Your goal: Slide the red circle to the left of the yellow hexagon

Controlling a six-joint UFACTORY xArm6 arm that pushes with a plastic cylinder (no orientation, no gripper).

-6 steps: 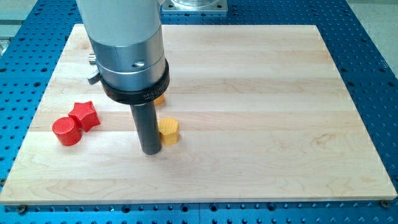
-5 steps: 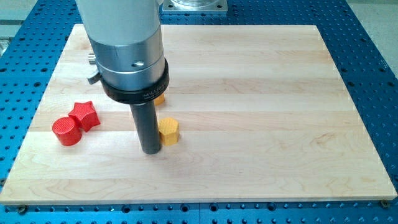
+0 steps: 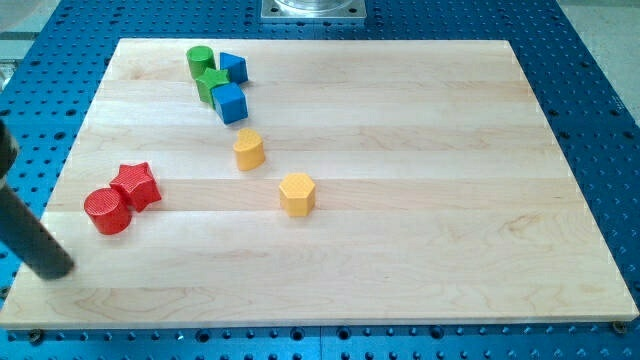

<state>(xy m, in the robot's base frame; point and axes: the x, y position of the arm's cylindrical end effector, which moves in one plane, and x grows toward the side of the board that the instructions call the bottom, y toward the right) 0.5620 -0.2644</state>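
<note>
The red circle [image 3: 107,211] sits near the board's left edge, touching a red star [image 3: 136,186] at its upper right. The yellow hexagon [image 3: 297,193] lies near the board's middle, well to the right of the red circle. My tip [image 3: 55,271] is at the view's lower left, just below and left of the red circle, not touching it. The rod slants up toward the view's left edge.
Another yellow block [image 3: 249,149] lies above and left of the hexagon. A cluster near the top left holds a green cylinder [image 3: 200,60], a green block [image 3: 211,82], and two blue blocks [image 3: 233,67] [image 3: 230,102]. The wooden board [image 3: 450,230] rests on a blue perforated table.
The arm has swung away from beside the yellow hexagon to the view's lower left. The hexagon now lies slightly further right and higher. The blocks near the top are uncovered.
</note>
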